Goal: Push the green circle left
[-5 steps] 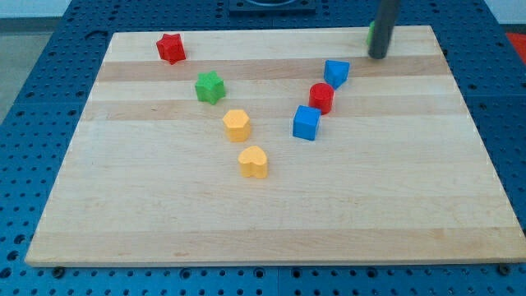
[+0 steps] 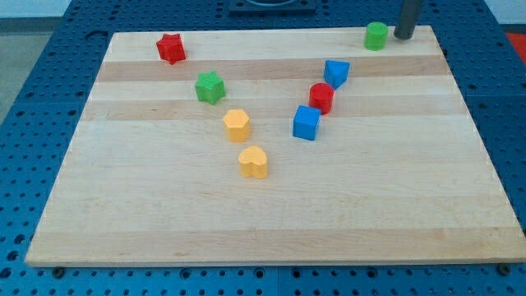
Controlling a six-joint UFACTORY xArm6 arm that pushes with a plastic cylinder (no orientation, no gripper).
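Observation:
The green circle (image 2: 376, 35) stands near the board's top edge at the view's upper right. My tip (image 2: 403, 35) is just to the right of it, at the same height in the view, with a small gap between them. The rod rises out of the top of the view.
A wooden board (image 2: 271, 222) on a blue pegboard table. A red star (image 2: 171, 48) at upper left, a green star (image 2: 210, 86), a yellow hexagon (image 2: 237, 125), a yellow heart (image 2: 254, 162), a blue cube (image 2: 306, 122), a red circle (image 2: 321, 97), a blue block (image 2: 336, 72).
My tip moved from in front of the green circle up and to the right, now beside its right side. The green circle is now fully in view. No block moved.

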